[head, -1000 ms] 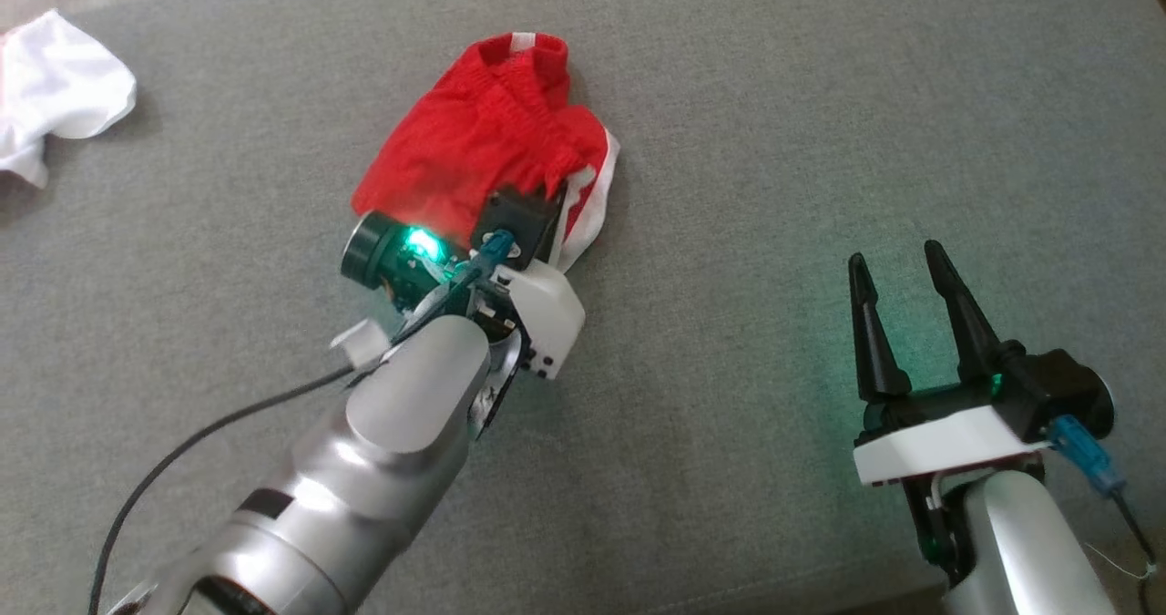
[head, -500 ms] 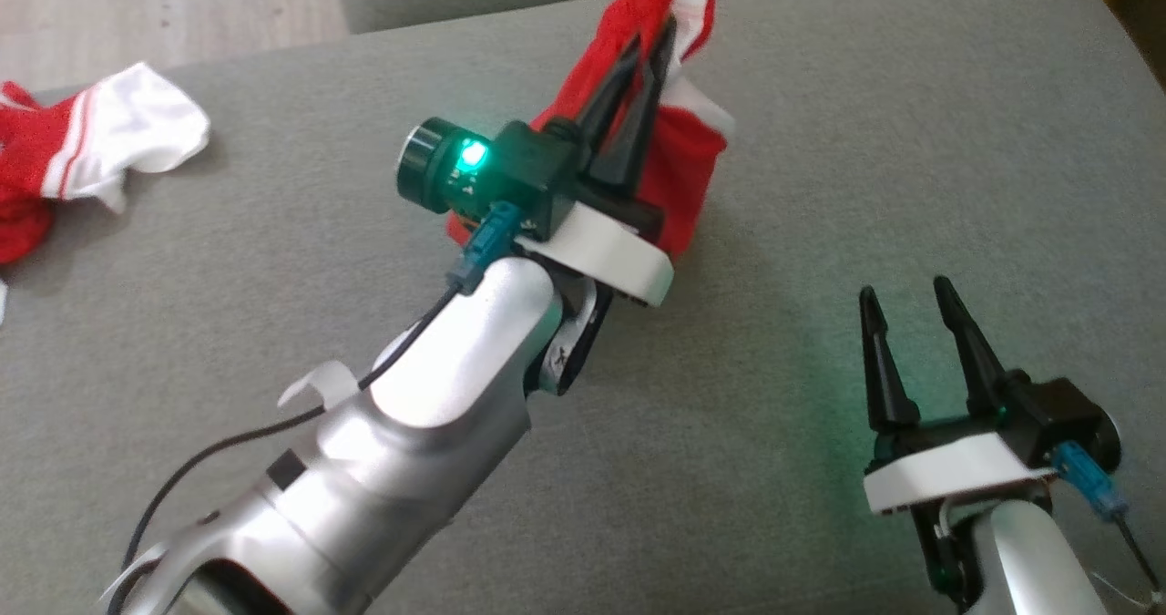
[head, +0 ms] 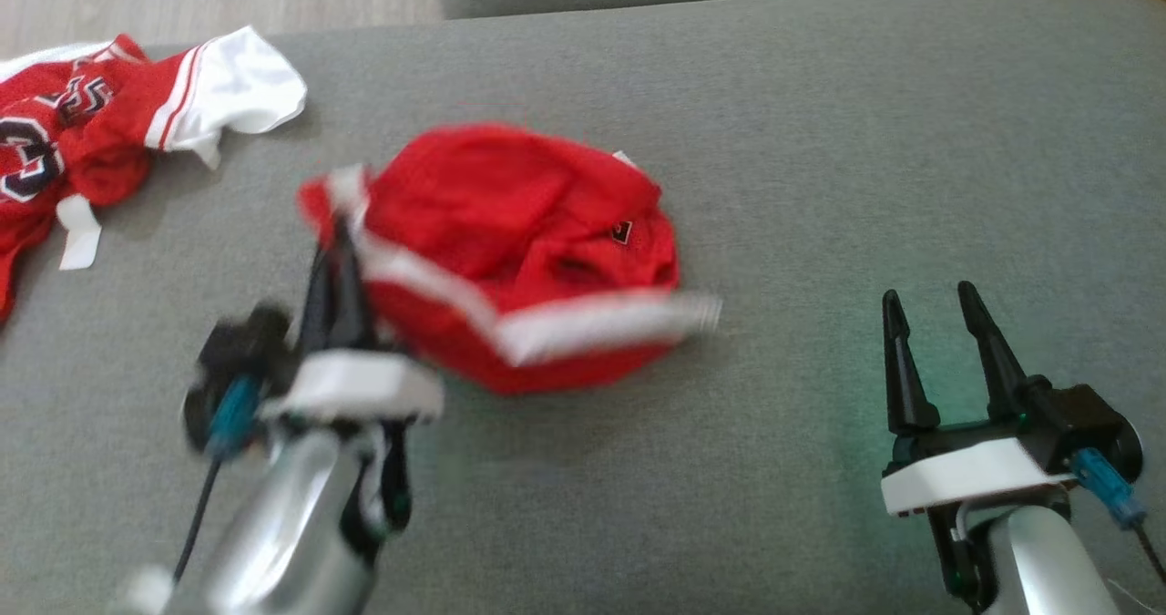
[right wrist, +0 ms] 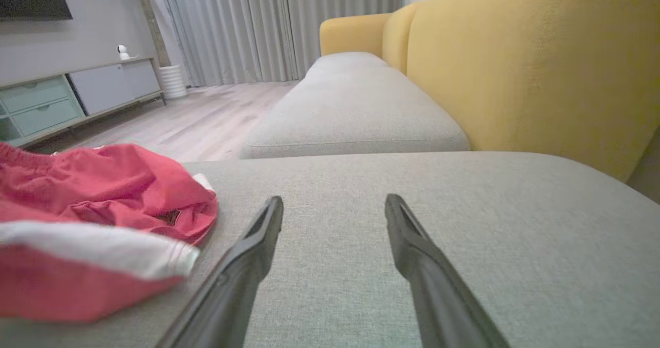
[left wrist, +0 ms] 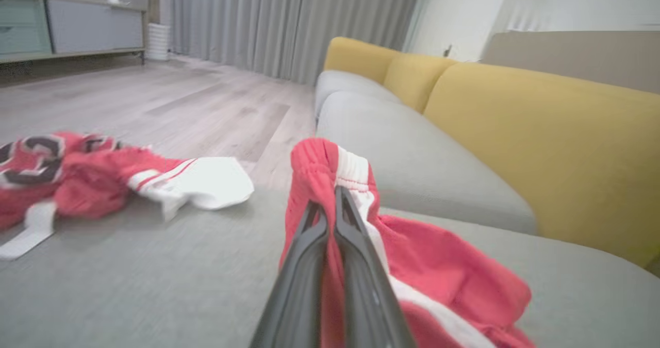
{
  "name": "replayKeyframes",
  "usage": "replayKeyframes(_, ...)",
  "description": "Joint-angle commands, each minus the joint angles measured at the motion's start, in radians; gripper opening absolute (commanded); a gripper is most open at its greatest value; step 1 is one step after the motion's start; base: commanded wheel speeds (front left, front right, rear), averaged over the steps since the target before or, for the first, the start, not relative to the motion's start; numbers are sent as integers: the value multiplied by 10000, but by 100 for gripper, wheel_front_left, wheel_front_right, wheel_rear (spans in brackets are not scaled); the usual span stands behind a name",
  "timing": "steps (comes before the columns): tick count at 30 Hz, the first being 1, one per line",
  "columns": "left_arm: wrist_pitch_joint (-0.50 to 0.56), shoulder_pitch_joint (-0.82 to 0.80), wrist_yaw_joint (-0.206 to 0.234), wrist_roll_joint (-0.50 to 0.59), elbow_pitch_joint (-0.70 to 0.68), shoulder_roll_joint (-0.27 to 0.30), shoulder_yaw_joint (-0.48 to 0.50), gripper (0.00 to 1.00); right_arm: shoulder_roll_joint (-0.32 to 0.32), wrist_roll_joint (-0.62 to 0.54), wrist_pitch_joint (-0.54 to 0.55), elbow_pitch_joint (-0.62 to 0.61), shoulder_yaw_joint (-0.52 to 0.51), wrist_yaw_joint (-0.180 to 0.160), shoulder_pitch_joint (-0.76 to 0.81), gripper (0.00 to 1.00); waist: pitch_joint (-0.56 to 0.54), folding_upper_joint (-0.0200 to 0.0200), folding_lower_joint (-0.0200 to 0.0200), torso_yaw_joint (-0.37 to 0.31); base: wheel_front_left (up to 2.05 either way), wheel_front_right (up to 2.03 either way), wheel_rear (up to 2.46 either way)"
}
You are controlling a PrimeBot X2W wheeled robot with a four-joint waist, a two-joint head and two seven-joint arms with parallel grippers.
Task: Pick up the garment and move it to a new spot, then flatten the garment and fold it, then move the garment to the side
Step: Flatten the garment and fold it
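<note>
Red shorts (head: 519, 251) on grey cushion (head: 820, 141), centre, blurred. Left gripper (head: 335, 237) clamped on left edge. Right gripper (head: 929, 294) near right, spread wide, empty. Left wrist: red-white edge nipped between tips. Right wrist: shorts left, clear of fingers.

The red fabric shorts with white trim (head: 519, 223), bunched under the left gripper (head: 339, 237) a second ago and then lifted high, dangling from its clamped fingers, have been carried down toward the robot's left. They are now spread out to that gripper's right, blurred by motion. The head camera has been shifted, so more of the crumpled red and white jersey (head: 82, 123) is shown.
</note>
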Motion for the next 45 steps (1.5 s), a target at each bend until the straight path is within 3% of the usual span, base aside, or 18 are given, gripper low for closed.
replayKeyframes(1, -77, 285, -38, 211, -516, 64, 869, 0, -47, -90, -111, -353, 203, 75, -172, 100, 84, -1, 1, 130, 0, 0, 0)
replayKeyframes(7, -78, 1972, -806, 351, -377, -670, 2706, 0, -47, -143, -111, -333, 209, 75, -257, 100, 170, -1, 1, 267, 0, 0, 0)
replayKeyframes(12, -79, 2315, -1432, 352, 599, -1048, 3438, 1, -47, -168, -111, -275, 268, 75, -292, 100, 169, -1, 1, 280, 0, 0, 0)
replayKeyframes(13, -79, 2310, -1544, 404, 756, -1085, 3488, 21, -47, -170, -111, -264, 279, 75, -295, 100, 161, -1, 1, 279, 0, 0, 0)
replayKeyframes(14, -79, 2290, -1641, 464, 859, -1117, 3557, 69, -47, -174, -111, -256, 283, 75, -295, 100, 151, -1, 1, 282, 0, 0, 0)
replayKeyframes(15, -79, 2275, -1731, 521, 923, -1143, 3643, 100, -47, -180, -111, -251, 279, 75, -294, 100, 141, -1, 1, 289, 0, 0, 0)
replayKeyframes(23, -79, 2414, -2397, 1649, 504, -1190, 4163, 100, -47, -234, -111, -240, 201, 75, -236, 100, -5, -1, 1, 373, 0, 0, 0)
replayKeyframes(28, -79, 2847, -3224, 2673, -180, -1135, 4119, 100, -47, -295, -111, -330, 214, 75, -78, 100, -317, -1, 1, 484, 0, 0, 0)
replayKeyframes(31, -79, 3163, -3506, 3027, -391, -1123, 4006, 100, -47, -308, -111, -377, 211, 75, 87, 100, -543, -1, 1, 576, 0, 0, 0)
replayKeyframes(39, -80, 4193, -3720, 3362, -541, -1143, 3948, 100, -47, 107, -111, -431, 471, 75, 736, 100, -1203, -1, 1, 786, 0, 0, 0)
replayKeyframes(45, -80, 4615, -3643, 3343, -528, -1160, 4120, 100, -47, 396, -111, -439, 773, 75, 1033, 100, -1490, -1, 1, 817, 0, 0, 0)
